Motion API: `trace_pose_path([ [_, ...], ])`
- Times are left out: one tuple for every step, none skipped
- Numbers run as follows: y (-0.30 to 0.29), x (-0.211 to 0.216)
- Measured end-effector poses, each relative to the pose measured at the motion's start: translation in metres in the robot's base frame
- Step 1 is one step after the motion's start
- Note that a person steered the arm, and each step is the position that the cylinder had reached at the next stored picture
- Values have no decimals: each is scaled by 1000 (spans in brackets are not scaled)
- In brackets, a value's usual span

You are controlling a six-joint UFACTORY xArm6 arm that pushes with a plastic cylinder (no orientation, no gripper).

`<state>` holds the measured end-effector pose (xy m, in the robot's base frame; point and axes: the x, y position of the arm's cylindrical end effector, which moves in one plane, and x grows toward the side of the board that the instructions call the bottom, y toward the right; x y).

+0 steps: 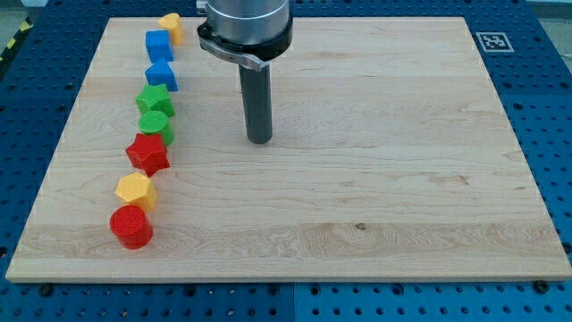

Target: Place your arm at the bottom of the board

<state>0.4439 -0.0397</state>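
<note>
Our rod carried no claw. My tip (259, 139) rested on the wooden board (375, 179) in its upper half, well right of the column of blocks, nearest the green block (156, 129) and red star (148, 154).

You've got my tip (259, 139) resting on the board (375, 179), in its upper half, left of centre. Rod is dark, straight, upright, hanging from the grey flange at the view's top. Board is a pale wood rectangle, lying flat. Tip sits well above the board's bottom edge, and right of the block column along the view's left, touching none.
</note>
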Motion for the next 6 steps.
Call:
trace_pose_path([
  [0,0],
  [0,3],
  [0,5],
  [0,5],
  [-7,22],
  [-7,96],
])
